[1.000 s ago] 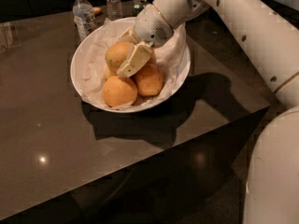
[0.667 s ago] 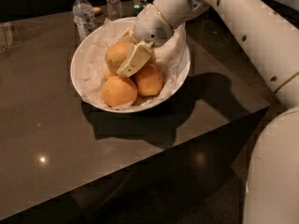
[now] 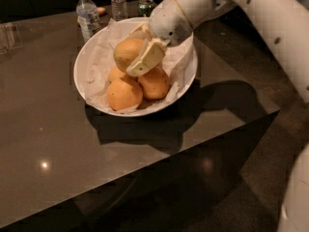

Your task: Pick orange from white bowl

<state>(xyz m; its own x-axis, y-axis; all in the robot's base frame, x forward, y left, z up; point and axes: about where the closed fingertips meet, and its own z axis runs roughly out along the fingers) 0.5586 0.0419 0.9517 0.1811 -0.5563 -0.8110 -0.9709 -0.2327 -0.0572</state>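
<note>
The white bowl (image 3: 91,57), wide and lined with crumpled white paper, sits on the dark table. My gripper (image 3: 137,50) reaches into it from the upper right and is shut on the orange (image 3: 126,52), a dull yellowish fruit held just above the others. One cream finger (image 3: 147,59) lies across the orange's right side; the other shows behind it. Three smaller, brighter oranges (image 3: 124,93) lie under it in the bowl.
Two water bottles (image 3: 88,17) and a can (image 3: 146,5) stand behind the bowl. A clear object (image 3: 10,35) sits at the far left. The table's front edge (image 3: 159,163) runs diagonally; the white arm (image 3: 260,18) spans the upper right.
My gripper has lifted the orange a little, so it now sits above the other fruit rather than among them.
</note>
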